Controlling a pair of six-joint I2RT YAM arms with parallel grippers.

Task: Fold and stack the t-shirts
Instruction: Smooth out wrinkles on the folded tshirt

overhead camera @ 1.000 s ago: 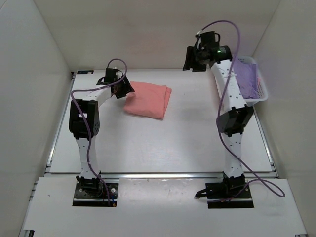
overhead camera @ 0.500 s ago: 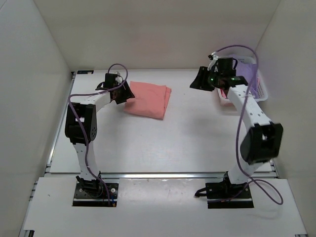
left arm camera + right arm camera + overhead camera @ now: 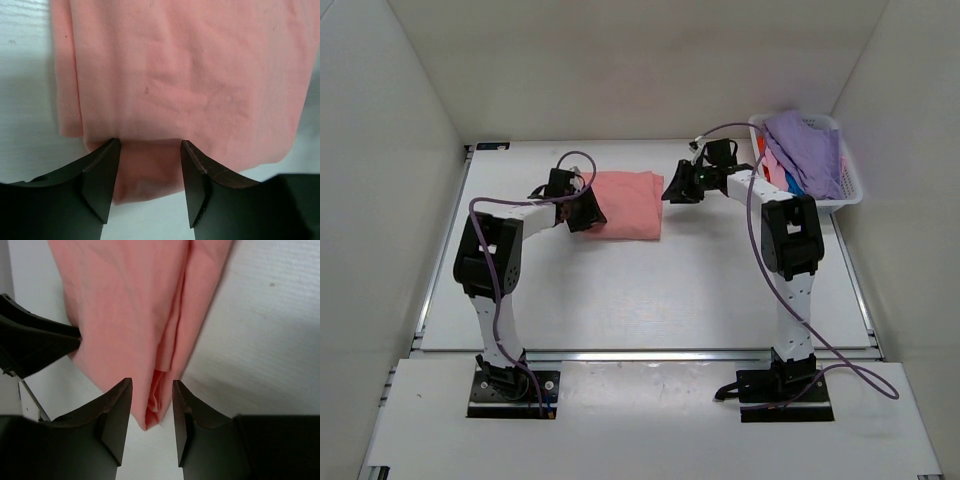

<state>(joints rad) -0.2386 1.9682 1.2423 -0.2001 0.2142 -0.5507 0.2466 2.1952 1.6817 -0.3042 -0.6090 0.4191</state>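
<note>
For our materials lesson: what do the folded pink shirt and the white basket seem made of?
Folded pink shirt: soft matte knit, likely cotton; wrinkles, layered folds and a stitched hem show. White basket: probably rigid plastic, smooth; thin slotted walls.

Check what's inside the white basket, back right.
The basket holds a lavender t-shirt heaped on top; pink and blue fabric edges show beneath it. Anything deeper is covered.

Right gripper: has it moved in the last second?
Yes. The right gripper swung left, away from the basket, to the right edge of the folded pink shirt.
</note>
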